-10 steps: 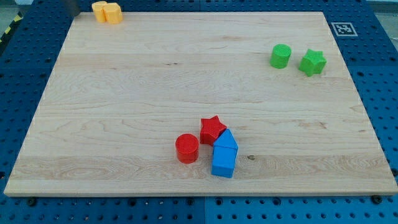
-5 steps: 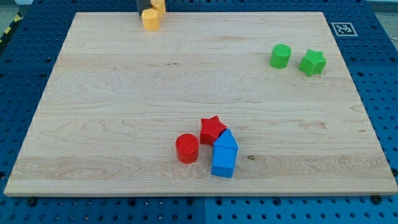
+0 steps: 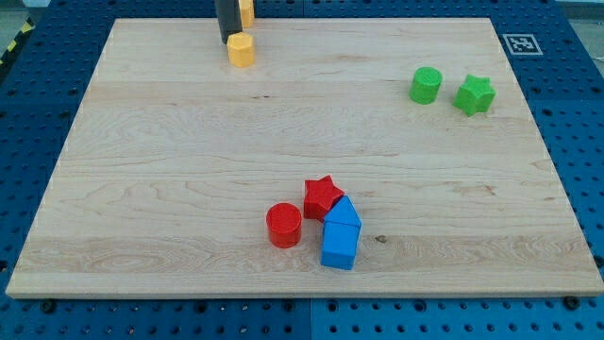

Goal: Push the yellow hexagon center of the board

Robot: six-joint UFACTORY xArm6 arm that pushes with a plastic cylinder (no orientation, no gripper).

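Note:
The yellow hexagon (image 3: 243, 49) lies on the wooden board (image 3: 189, 170) near the view's top, left of the middle. My tip (image 3: 226, 42) is at the hexagon's upper left, touching or almost touching it. A second yellow block (image 3: 246, 10), its shape unclear, sits just above at the board's top edge, partly hidden by the rod.
A green cylinder (image 3: 426, 85) and a green star (image 3: 475, 94) sit at the upper right. A red cylinder (image 3: 283, 226), a red star (image 3: 323, 197) and two blue blocks (image 3: 341, 235) cluster near the bottom middle. A marker tag (image 3: 521, 43) is at the top right corner.
My tip has moved right and down from the top left, pushing the yellow hexagon right and down. The other yellow block was pushed right too and stays at the top edge.

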